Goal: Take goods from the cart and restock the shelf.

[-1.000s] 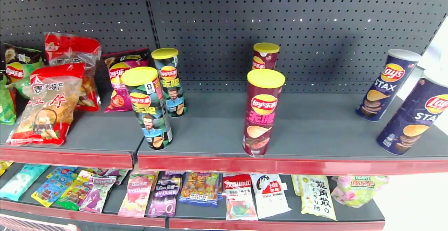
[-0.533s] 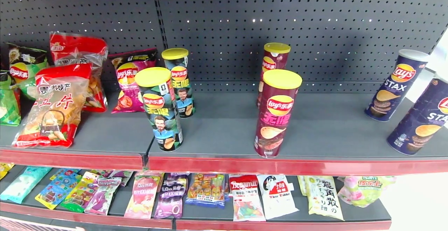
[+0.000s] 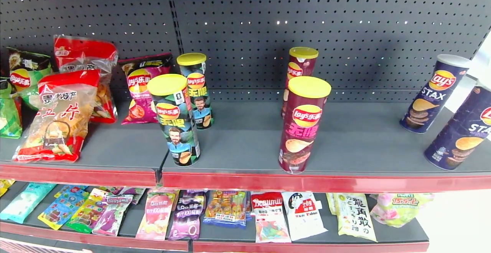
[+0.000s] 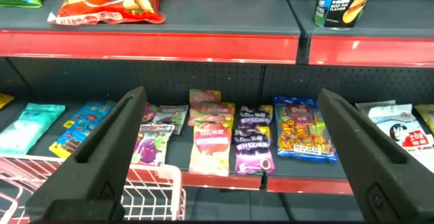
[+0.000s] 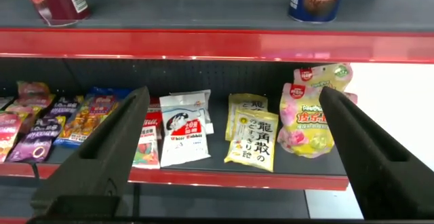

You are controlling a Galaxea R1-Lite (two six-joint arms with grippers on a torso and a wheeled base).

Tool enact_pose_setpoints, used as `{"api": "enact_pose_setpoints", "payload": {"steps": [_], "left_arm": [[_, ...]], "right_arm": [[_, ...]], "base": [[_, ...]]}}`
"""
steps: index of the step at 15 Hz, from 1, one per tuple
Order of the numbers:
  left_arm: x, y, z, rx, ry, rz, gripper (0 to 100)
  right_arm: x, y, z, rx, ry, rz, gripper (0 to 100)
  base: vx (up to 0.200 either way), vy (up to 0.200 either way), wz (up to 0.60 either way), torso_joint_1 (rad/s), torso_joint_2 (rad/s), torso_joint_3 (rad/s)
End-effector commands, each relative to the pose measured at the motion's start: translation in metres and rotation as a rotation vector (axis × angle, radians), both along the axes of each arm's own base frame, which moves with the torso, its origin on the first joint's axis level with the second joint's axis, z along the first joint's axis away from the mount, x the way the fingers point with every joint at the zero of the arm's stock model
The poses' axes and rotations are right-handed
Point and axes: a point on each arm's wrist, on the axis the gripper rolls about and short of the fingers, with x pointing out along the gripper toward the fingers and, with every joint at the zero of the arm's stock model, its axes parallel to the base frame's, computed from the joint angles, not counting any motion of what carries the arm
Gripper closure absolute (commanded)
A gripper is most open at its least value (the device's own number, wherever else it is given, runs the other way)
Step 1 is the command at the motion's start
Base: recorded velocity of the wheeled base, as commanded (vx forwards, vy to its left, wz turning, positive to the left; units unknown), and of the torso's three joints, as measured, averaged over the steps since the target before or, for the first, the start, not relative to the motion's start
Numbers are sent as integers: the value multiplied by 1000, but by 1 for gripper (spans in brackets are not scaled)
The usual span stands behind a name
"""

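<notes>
The shelf (image 3: pixel 307 181) is seen with two dark boards edged in red. The cart (image 4: pixel 157 187), made of pink and white wire, is found in the left wrist view, in front of the lower board. The left gripper (image 4: pixel 230 98) is spread wide and nothing is held in it; the cart's corner is seen just beyond it. The right gripper (image 5: pixel 232 91) is opened equally wide and is also empty, facing the lower board. On the upper board, cans (image 3: pixel 305 122) are stood upright and snack bags (image 3: pixel 57 115) are leaned at the left. Candy packets (image 3: pixel 268 214) are set out on the lower board.
</notes>
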Motion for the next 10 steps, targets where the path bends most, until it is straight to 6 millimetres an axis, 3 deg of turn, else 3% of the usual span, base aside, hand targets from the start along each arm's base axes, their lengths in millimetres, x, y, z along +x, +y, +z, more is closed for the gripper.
{"api": "enact_pose_setpoints", "payload": {"steps": [1,2,10], "left_arm": [[0,0,0,0,-1,1,0],[0,0,0,0,0,1,0],[0,0,0,0,0,1,0]], "right_arm": [[0,0,0,0,1,1,0],[0,0,0,0,1,1,0],[0,0,0,0,1,1,0]], "base": [[0,0,-600,2,7,2],[0,0,-600,2,2,-2],[0,0,0,0,0,0]]}}
